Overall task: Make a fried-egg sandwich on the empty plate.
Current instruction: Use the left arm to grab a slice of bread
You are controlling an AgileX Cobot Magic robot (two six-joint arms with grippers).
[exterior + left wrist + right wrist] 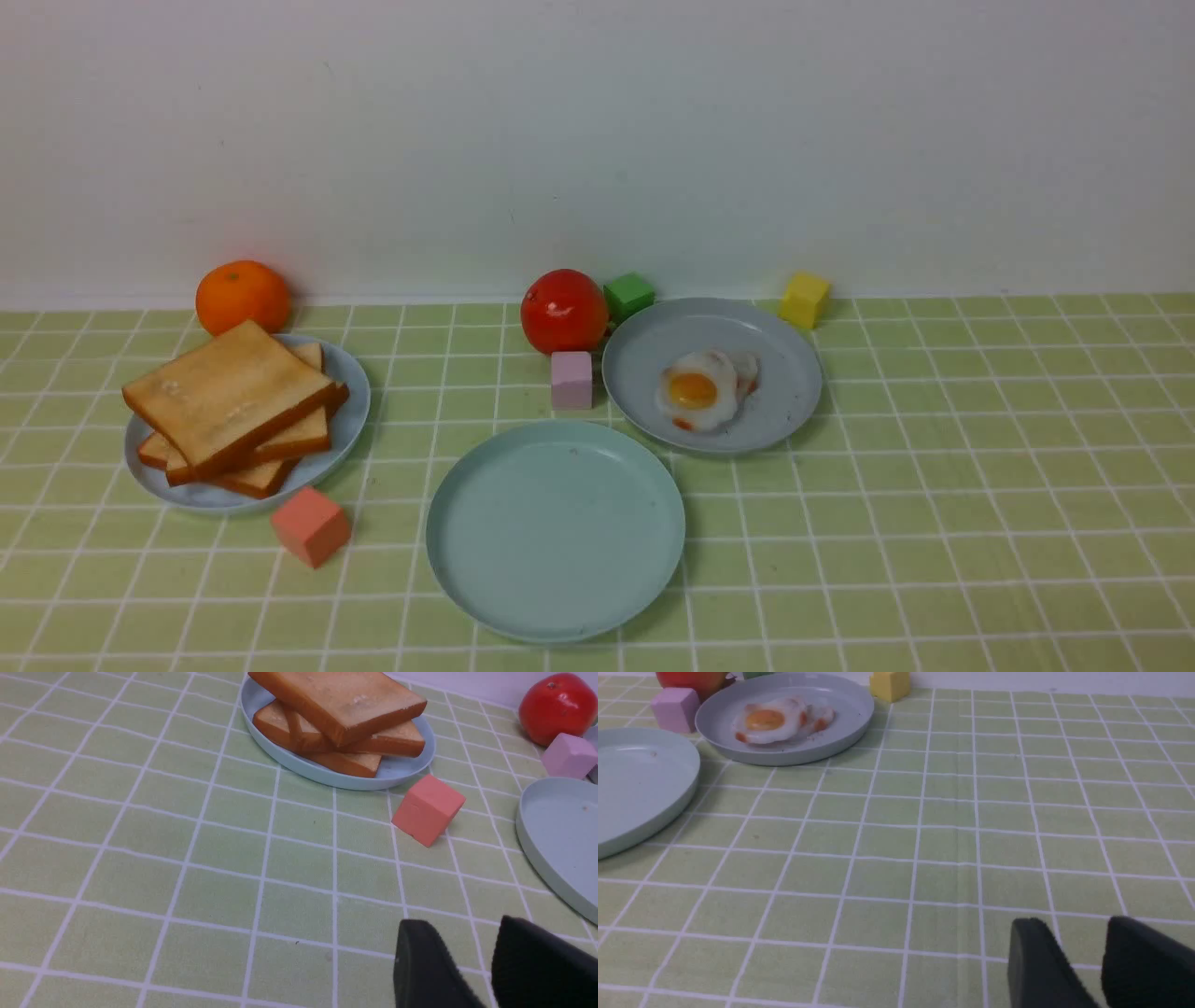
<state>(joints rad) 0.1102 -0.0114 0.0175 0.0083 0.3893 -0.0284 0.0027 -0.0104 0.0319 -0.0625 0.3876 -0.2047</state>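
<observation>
The pale mint plate sits bare at the table's front centre; no sandwich is in view. The fried egg lies on a grey-blue plate behind it to the right, also seen as the egg in the right wrist view. Three golden toast slices are stacked on another grey-blue plate at the left, the toast showing in the left wrist view. My left gripper is open over bare cloth, short of the toast. My right gripper is open over bare cloth, well away from the egg. Neither arm shows in the front view.
A salmon cube lies between the toast plate and the mint plate. A pink cube, red tomato and green cube stand behind the mint plate. A yellow cube and an orange sit by the wall.
</observation>
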